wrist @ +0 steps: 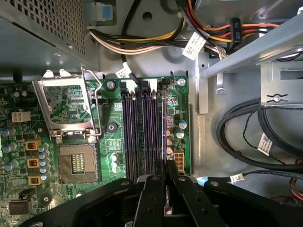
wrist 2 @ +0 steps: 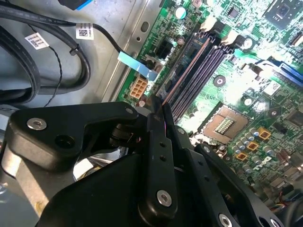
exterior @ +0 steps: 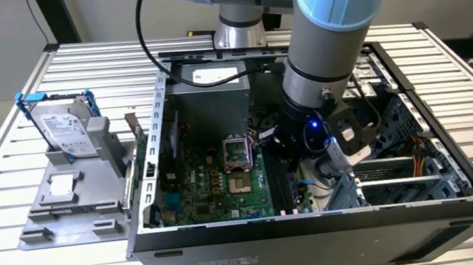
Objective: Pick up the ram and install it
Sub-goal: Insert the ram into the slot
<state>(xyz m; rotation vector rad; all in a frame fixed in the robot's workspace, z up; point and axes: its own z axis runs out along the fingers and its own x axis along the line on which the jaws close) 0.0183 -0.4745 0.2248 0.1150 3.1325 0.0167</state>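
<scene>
- Ribbed metal table carries an open computer case; a hard drive stands on a grey stand at the exterior view's left.
- Gripper is low over the motherboard, fingers narrow, pinching the ram.
- The ram sits edge-down in the outermost black slot, beside the other slots.

Arm reaches down, gripper fingers closed together.

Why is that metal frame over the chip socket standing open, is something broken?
Nothing looks broken. The CPU socket is bare and its retention frame is flipped open. The end effector pinches the ram edge-on over the black slots.
</scene>
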